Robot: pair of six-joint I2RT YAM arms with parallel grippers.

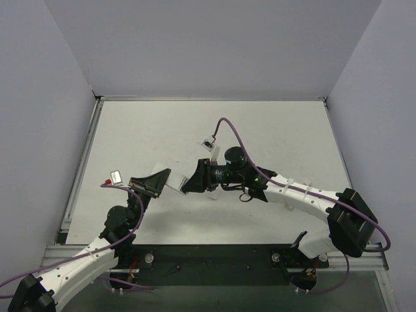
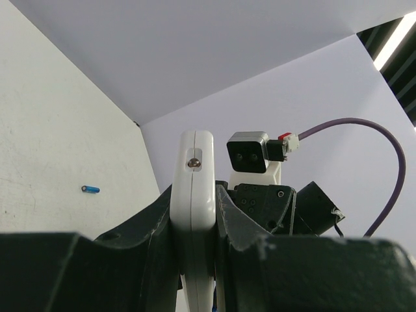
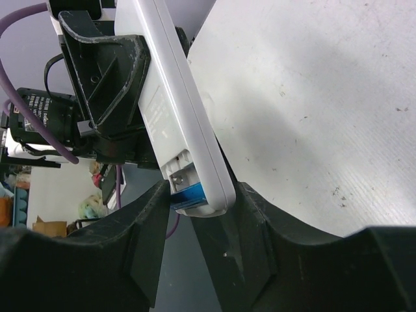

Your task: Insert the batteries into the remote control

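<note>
The slim white remote control (image 2: 195, 156) stands edge-on, clamped between my left gripper's (image 2: 194, 195) jaws. In the top view it is a white patch (image 1: 174, 186) between the left gripper (image 1: 158, 181) and the right gripper (image 1: 190, 181), above the table's middle. In the right wrist view the remote (image 3: 172, 110) shows its open compartment at the near end, with a blue battery (image 3: 188, 195) in it. My right gripper (image 3: 201, 190) is closing around that end, one finger on the battery's side, the other on the remote's far side. Another blue battery (image 2: 90, 189) lies loose on the table.
The white table (image 1: 162, 130) is boxed by grey walls at the back and both sides. The right wrist's camera block (image 2: 247, 151) and its purple cable (image 2: 364, 130) sit close behind the remote. A dark metal rail (image 1: 214, 257) runs along the near edge.
</note>
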